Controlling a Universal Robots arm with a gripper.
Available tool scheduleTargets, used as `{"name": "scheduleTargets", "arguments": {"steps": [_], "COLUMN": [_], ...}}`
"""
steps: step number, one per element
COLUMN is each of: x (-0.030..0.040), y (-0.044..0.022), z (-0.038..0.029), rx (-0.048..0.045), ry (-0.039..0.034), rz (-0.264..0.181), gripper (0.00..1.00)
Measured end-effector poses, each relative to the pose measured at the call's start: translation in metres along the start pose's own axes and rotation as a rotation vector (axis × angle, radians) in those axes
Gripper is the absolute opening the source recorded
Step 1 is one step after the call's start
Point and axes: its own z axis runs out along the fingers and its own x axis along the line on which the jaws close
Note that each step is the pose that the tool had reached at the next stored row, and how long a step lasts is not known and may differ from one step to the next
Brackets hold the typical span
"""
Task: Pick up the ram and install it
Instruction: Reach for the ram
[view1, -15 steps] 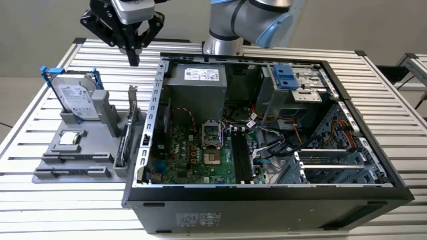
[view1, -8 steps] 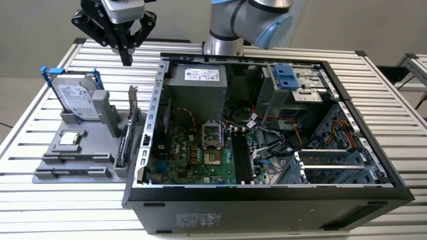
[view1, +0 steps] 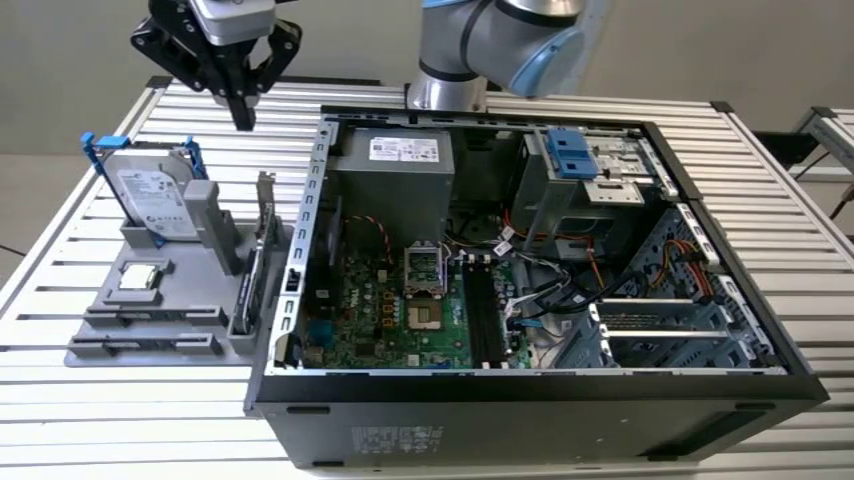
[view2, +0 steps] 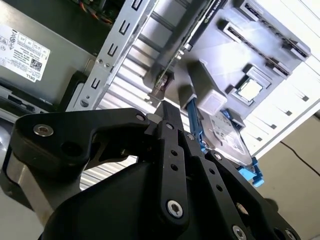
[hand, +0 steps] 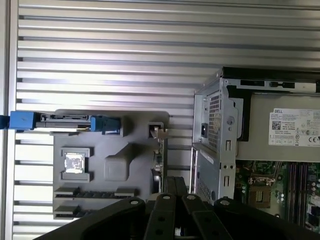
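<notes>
Showing edge-on, thin dark ram (hand: 95, 193)

Ram (view1: 158, 317): long, narrow, dark stick standing on its long edge in a slot of the grey holder (view1: 100, 335), held between two grey end clips, near the square processor chip (view1: 140, 278). In the first wrist view, the ram (hand: 95, 193) appears as a thin dark strip.

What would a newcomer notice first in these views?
The open computer case dominates the exterior view, motherboard exposed, on the slatted table. At that view's left, a gray fixture holds a silver hard drive in a blue frame, and the black gripper hangs shut above the fixture, holding nothing.
</notes>
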Motion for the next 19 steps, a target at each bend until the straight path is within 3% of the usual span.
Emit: {"name": "scheduleTargets", "arguments": {"steps": [19], "x": [0.0312], "y": [0.0049], "z": [-0.0003], "rx": [-0.0003], "ry": [0.0011], "rz": [-0.022], "gripper": [0.0]}}
